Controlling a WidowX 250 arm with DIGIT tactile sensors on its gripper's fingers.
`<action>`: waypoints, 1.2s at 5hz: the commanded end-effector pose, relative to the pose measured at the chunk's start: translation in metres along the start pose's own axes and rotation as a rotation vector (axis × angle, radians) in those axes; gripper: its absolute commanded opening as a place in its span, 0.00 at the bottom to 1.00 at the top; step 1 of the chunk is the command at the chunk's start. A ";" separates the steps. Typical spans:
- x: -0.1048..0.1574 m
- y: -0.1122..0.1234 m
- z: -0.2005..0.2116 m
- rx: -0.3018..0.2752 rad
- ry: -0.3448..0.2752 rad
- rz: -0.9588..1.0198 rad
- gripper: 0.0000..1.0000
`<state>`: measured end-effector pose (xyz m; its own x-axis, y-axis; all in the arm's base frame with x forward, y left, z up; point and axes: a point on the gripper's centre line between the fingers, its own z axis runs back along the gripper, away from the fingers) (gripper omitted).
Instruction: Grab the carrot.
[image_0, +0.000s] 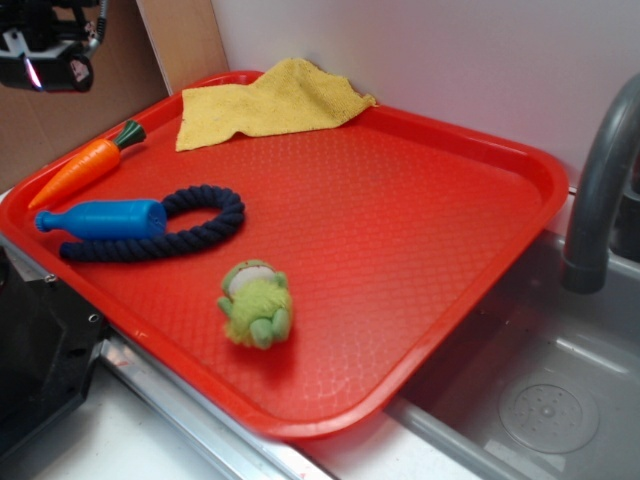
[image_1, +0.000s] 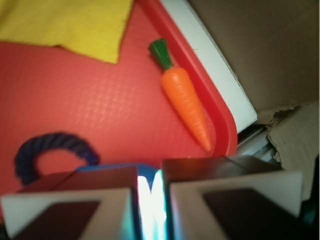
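The small smooth orange toy carrot with a green stub top (image_0: 82, 166) lies at the left rim of the red plastic tray (image_0: 420, 250), just above the blue plastic bottle-shaped toy (image_0: 105, 218). The tool (image_1: 150, 200), at upper left of the exterior view, has its fingers nearly together around nothing.

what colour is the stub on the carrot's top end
Dark green, on the orange carrot; the wrist view shows it best.

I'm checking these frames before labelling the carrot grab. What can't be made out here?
- End effector: wrist view blurred, cropped at the bottom edge; open or shut unclear. Exterior view shows only a piece at the top-left corner.
- Blue bottle: mostly hidden behind the fingers in the wrist view.
- Carrot: clear in both views.
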<state>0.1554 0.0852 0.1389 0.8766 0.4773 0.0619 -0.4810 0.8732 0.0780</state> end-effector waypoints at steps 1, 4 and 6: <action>0.011 0.029 -0.005 -0.032 -0.064 -0.081 1.00; 0.082 0.043 -0.067 0.071 -0.133 -0.541 1.00; 0.059 0.056 -0.079 0.040 -0.095 -0.564 1.00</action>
<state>0.1806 0.1570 0.0522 0.9966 -0.0691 0.0442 0.0630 0.9899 0.1268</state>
